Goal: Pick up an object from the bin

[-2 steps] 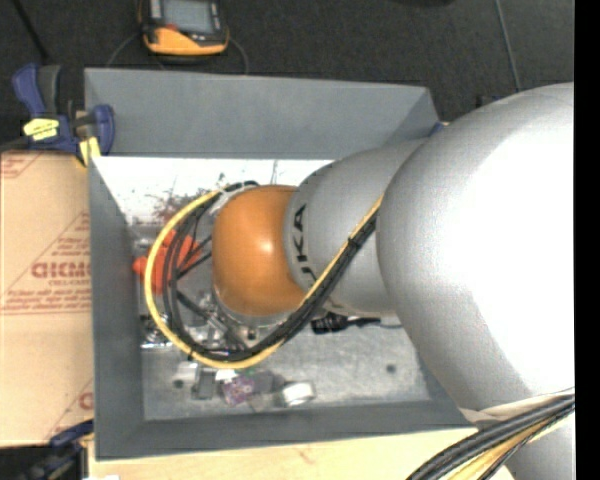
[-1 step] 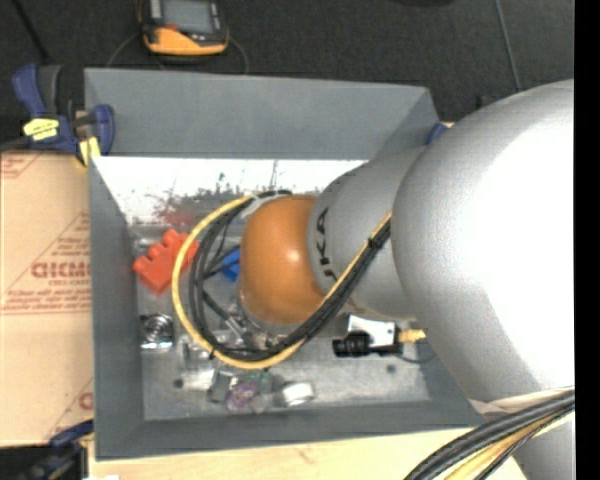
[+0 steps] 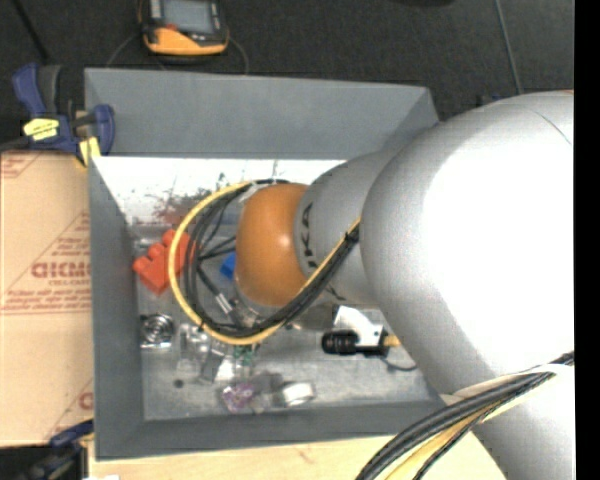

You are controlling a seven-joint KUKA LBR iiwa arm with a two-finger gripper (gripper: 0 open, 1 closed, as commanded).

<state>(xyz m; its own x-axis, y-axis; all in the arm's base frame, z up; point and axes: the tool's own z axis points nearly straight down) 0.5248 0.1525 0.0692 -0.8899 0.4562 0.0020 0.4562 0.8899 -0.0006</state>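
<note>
My gripper (image 3: 212, 356) pokes out as grey metal parts under the arm's orange cover, low over the bin's front left floor. Just to its left lies a shiny round metal piece (image 3: 157, 330). In front of it sits a small purplish clear thing (image 3: 240, 397), with a white tape roll (image 3: 297, 393) beside that. An orange plastic piece (image 3: 154, 264) lies further back on the left. A blue thing (image 3: 227, 266) peeks out beside the cover.
A black and white object (image 3: 353, 339) with a yellow tip lies on the floor to the right, close under the arm. The arm and its looped cables cover the bin's middle and right side. The bin's left wall is close to the orange piece.
</note>
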